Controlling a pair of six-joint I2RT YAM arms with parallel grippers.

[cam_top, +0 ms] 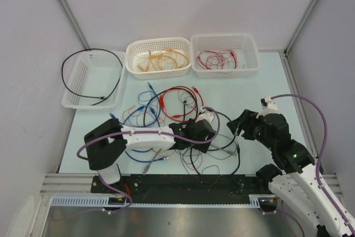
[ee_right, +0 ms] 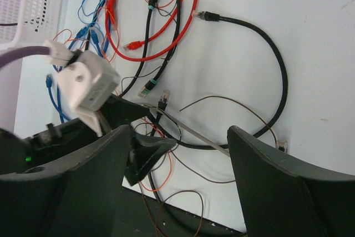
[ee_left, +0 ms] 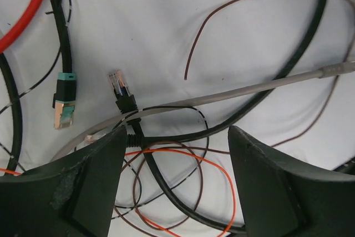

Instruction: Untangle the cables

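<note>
The white and black left arm stretches low from its base toward the right, with its wrist tilted steeply down. Its black two-finger left gripper has the jaws wide apart. The right arm bends toward the left. Its black right gripper stands higher, with the jaws also spread wide.

Red, blue, black, grey cables (one thin orange), white latticed baskets

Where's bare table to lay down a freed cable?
Bare table lies between the red-wire basket and the right gripper, and between the black-cable basket and the left arm. Crowded: the cable tangle around the left gripper.
</note>
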